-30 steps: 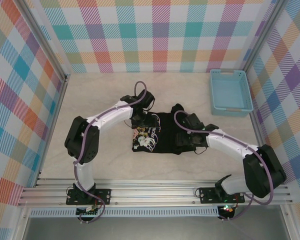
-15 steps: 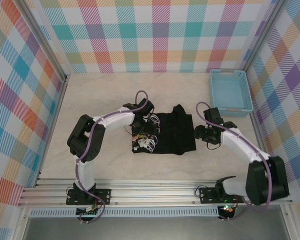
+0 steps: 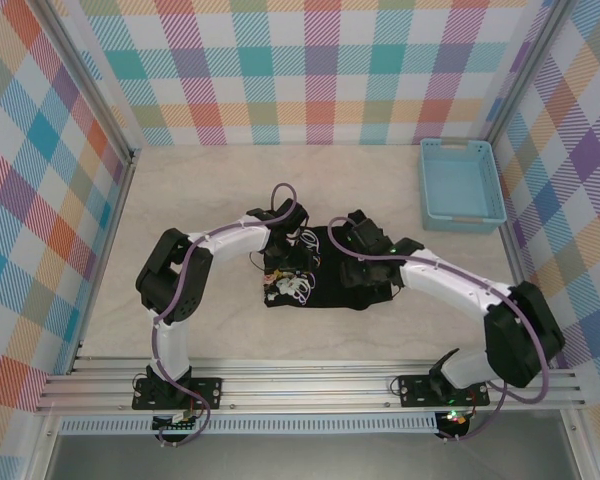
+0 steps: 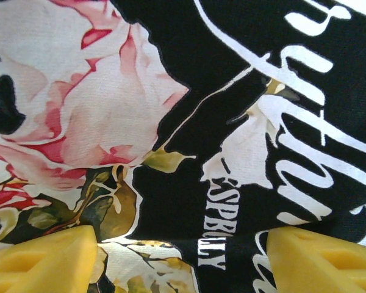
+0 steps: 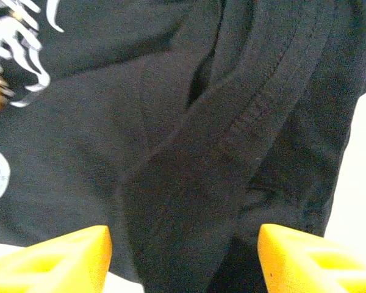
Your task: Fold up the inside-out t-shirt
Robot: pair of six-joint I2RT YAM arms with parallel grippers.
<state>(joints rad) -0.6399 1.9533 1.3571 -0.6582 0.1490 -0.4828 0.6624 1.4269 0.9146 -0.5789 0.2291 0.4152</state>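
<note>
Pale surface [image 3: 180,200], and in the middle of it lies the black t-shirt [image 3: 330,290], gathered into a rough rectangle, long axis running left to right, floral print at its left end. Far right, well apart, the light-blue basket [image 3: 462,215] shows a bare floor. Both arms lean over the cloth: left end effector [image 4: 183,256] spread above the print, right end effector [image 5: 183,256] spread over plain black folds.

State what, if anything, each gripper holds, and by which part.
Nothing is held. The left gripper is open over the print of the black t-shirt, the right gripper over its plain folds; neither pinches cloth.
</note>
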